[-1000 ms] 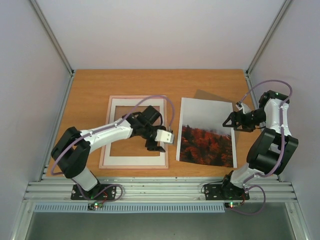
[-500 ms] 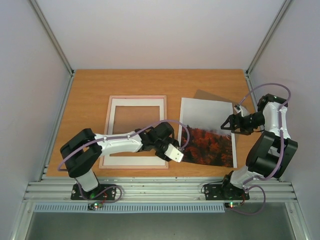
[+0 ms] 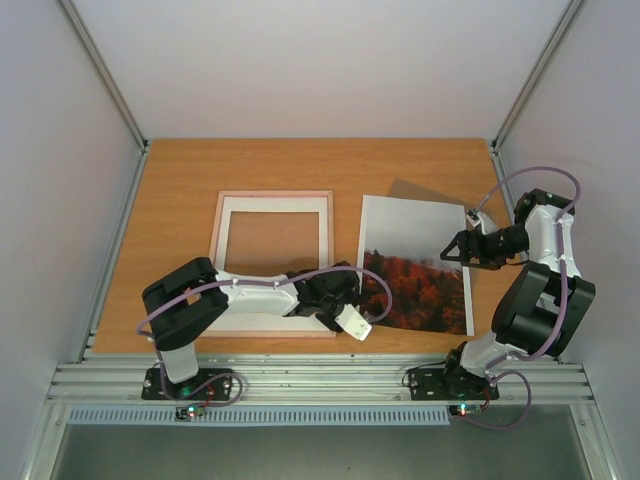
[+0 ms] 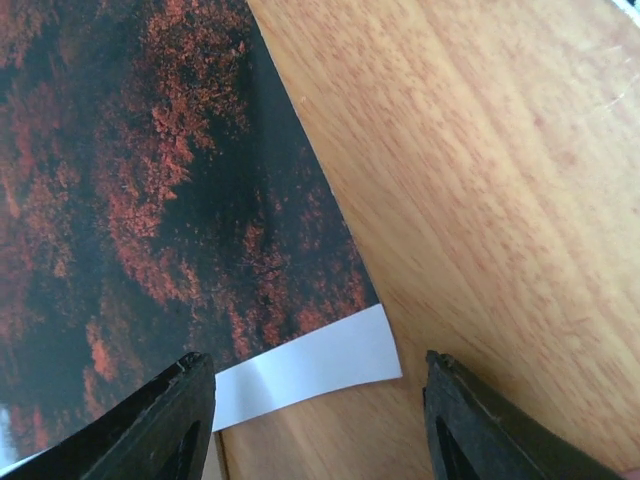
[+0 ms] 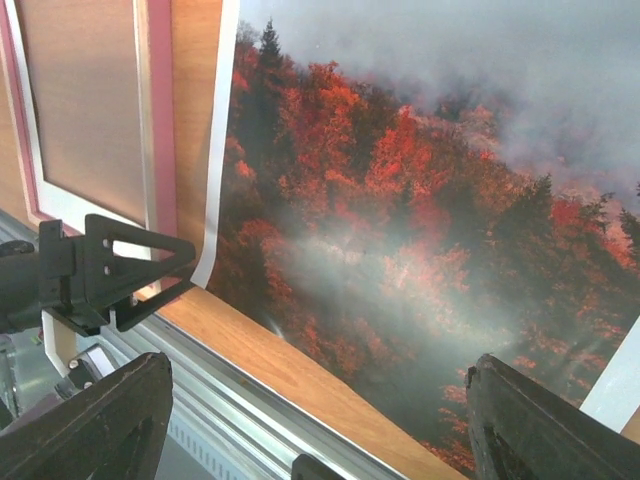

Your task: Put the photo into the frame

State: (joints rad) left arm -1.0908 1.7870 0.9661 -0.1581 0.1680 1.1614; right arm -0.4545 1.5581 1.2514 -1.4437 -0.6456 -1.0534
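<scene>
Near rail: the metal rail (image 3: 320,378) carries both arm bases at the table's (image 3: 190,170) near edge.
Left arm: the left arm (image 3: 250,292) lies low across the near side of the frame, hiding part of its near border.
Left gripper: the left gripper (image 4: 315,365) has its jaws spread. One finger is on each side of the photo's near-left corner. I cannot tell whether they touch the paper.
Photo: the photo (image 3: 415,265) lies flat, picture side up, on the table just right of the frame and apart from it.
Right gripper: the right gripper (image 3: 455,248) has its fingers wide apart and holds nothing. It hangs over the photo's right edge.
Frame: the frame (image 3: 275,193) lies flat, left of centre.
Mat: the white mat (image 3: 275,205) sits inside the pink border.
Far corner: a brown board (image 3: 415,190) shows from under the photo's far edge.
</scene>
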